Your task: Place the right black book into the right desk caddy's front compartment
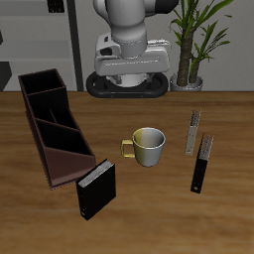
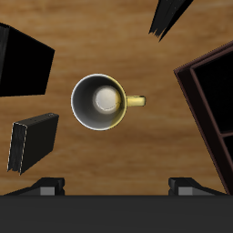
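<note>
- The broad flat black book with the plain cover (image 1: pixel 96 189) sits near the desk's (image 1: pixel 149 218) front edge, just beside the near end of the long maroon-brown desk caddy with the black inside (image 1: pixel 55 127). They look very close at that corner, but I can't tell if they touch.
- In the wrist view the same book (image 2: pixel 168 16) only pokes in at the rim, so the tool (image 2: pixel 116 187) isn't over it. It's above the yellow-handled metal mug (image 2: pixel 102 100) instead.
- The tool is spread wide with nothing between the fingertips, so nothing has been picked up yet.
- Handling guess: it's a rigid slab, probably light-ish, with a smooth cover that could be slippery. I'd pinch it across the thin dimension, roughly mid-length so it doesn't swing, and not by a corner.
- The caddy's compartments are cut by slanted partitions, so the book likely has to go in edge-first and lined up with the front slot.
- Don't mix it up with the slimmer black book (image 1: pixel 202 164) or the small grey book (image 1: pixel 192 132), both well apart on the far side of the mug.
</note>
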You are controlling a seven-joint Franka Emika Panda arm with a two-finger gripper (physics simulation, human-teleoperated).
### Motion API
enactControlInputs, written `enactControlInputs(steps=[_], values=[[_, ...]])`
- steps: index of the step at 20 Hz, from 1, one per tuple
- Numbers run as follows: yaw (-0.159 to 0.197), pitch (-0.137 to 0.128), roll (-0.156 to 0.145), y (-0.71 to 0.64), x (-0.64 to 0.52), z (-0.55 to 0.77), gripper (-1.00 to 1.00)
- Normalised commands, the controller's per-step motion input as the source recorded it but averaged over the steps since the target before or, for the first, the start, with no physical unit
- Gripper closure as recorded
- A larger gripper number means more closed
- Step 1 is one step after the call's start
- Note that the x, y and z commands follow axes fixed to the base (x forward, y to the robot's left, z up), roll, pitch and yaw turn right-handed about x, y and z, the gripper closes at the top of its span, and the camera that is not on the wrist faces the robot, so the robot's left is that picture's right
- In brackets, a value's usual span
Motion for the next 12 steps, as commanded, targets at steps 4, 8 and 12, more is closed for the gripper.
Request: enactControlInputs(steps=[4,8,12], values=[[0.042,0.016,0.031,-0.01,0.14,-0.05,-1.00],[0.023,-0.010,-0.051,-0.20,0.20,0.06,-1.00],[0.023,-0.003,-0.002,-0.18,0.24,0.08,-1.00]])
